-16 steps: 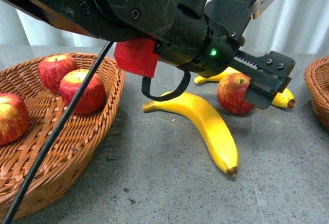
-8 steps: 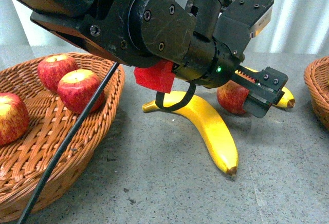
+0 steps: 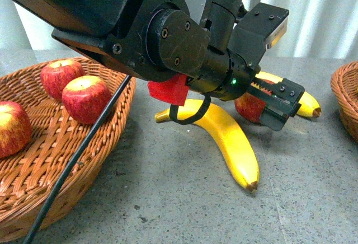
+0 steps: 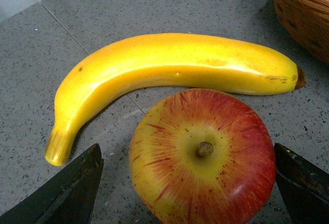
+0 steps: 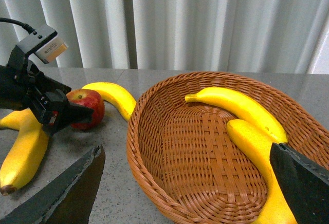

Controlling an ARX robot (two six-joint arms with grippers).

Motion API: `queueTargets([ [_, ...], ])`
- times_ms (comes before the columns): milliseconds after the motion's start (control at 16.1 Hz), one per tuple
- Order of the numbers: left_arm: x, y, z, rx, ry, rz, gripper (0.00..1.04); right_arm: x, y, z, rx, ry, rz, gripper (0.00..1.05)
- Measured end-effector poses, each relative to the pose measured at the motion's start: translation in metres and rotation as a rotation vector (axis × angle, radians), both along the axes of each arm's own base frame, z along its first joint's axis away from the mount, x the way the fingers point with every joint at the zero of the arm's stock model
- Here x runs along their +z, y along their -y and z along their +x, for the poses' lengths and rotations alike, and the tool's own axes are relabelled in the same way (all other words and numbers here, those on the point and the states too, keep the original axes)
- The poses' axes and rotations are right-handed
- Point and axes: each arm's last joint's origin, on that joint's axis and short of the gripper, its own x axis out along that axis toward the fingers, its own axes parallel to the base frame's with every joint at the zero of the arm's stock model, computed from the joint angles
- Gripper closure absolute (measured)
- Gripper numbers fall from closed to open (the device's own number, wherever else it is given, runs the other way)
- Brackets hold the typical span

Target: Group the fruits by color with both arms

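A red and yellow apple (image 4: 203, 157) stands stem up on the grey table between the open jaws of my left gripper (image 4: 187, 183); its fingers (image 4: 77, 188) stand clear of both sides. In the front view this gripper (image 3: 277, 107) partly hides the apple (image 3: 249, 107). One banana (image 4: 169, 67) lies just beyond the apple, also in the front view (image 3: 306, 103). A second banana (image 3: 229, 137) lies nearer on the table. My right gripper (image 5: 187, 183) is open and empty over a wicker basket (image 5: 149, 147) that holds two bananas (image 5: 236, 106).
A wicker basket (image 3: 120, 115) at the left holds three apples (image 3: 86, 98). The banana basket's rim (image 3: 344, 101) shows at the right edge. A black cable (image 3: 78, 160) runs across the left basket. Grey curtains hang behind the table.
My left arm has swung in and lower over the apple on the table, hiding more of it. The fruits have not moved.
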Motion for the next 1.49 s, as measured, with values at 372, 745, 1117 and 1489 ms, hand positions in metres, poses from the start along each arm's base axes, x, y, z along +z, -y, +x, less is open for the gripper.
queueTargets([
  [372,-0.004,0.005,0.004,-0.003,-0.035,-0.036,0.27,0.000,0.000,0.000,0.000,0.000,0.000,0.07],
  [745,0.023,0.005,-0.005,0.044,-0.002,-0.004,0.37,0.000,0.000,0.000,0.000,0.000,0.000,0.07],
  [1117,0.137,-0.042,-0.050,0.343,0.288,-0.119,0.38,0.000,0.000,0.000,0.000,0.000,0.000,0.07],
  [1489,0.127,-0.134,-0.112,0.756,0.258,-0.202,0.38,0.000,0.000,0.000,0.000,0.000,0.000,0.07],
])
